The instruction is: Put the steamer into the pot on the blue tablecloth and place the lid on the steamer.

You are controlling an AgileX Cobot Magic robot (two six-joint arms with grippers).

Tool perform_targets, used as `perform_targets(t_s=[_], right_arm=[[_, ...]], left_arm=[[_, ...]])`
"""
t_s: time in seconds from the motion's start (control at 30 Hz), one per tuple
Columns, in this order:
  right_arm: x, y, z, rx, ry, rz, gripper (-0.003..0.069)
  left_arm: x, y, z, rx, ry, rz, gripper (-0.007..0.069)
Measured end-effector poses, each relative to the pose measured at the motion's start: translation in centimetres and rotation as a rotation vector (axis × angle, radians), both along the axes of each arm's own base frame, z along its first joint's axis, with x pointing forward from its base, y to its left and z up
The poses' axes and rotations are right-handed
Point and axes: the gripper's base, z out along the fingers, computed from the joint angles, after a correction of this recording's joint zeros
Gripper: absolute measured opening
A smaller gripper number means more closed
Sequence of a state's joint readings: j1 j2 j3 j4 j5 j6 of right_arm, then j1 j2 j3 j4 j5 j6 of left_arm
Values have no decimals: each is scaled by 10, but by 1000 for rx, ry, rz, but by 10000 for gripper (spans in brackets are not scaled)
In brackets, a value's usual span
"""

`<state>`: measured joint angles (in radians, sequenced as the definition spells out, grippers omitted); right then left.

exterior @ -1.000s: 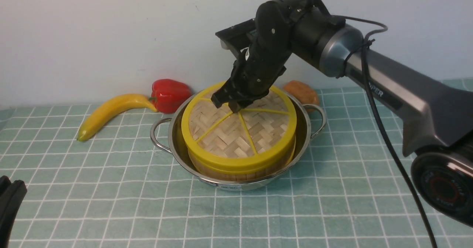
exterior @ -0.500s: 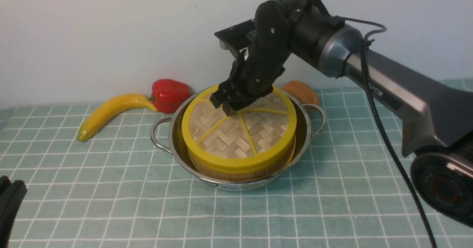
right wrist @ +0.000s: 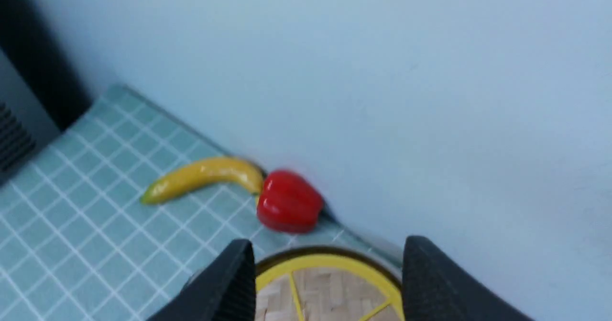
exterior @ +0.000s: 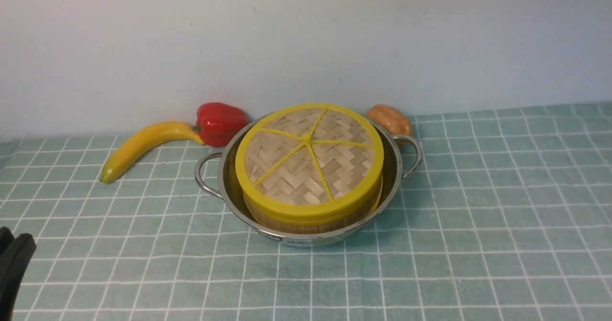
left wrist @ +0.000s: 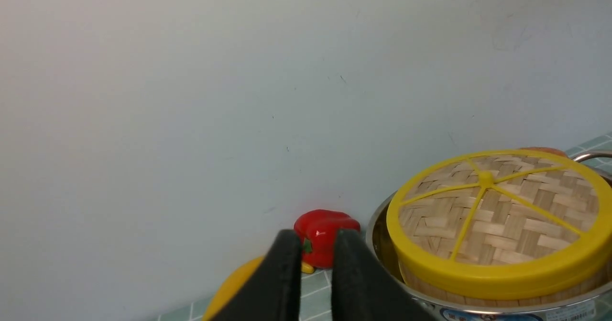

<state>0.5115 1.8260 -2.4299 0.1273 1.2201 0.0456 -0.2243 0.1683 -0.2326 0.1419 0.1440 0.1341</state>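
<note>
Lid tops the steamer inside the pot, task apparently finished, now that the spread right gripper has withdrawn, left gripper slightly parted.

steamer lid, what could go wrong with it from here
The right jaws stand open well above the lid, so a dip on the way out might knock it askew.

The steamer sits inside the pot with its wall showing beside the pot's, so a bump to a handle could shift the whole stack.
</note>
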Motion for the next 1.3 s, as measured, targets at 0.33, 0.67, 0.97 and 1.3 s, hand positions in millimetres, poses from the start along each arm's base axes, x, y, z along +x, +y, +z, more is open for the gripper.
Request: perform_targets(t_s=[0.33,0.67,0.97,1.3], right_arm=[[-110,-81,8,-80,-1,-81,183],[-132,-94,-132,-67,-39,-103,-15],[-150,-104,-209,-90,6,-108,-12],[-155,-113,-226,-178,-12,-113,-2]], left_arm=[[0,0,0,0,0,0,118],[0,0,0,0,0,0,139],[0,0,0,0,0,0,155],[0,0,0,0,0,0,170]])
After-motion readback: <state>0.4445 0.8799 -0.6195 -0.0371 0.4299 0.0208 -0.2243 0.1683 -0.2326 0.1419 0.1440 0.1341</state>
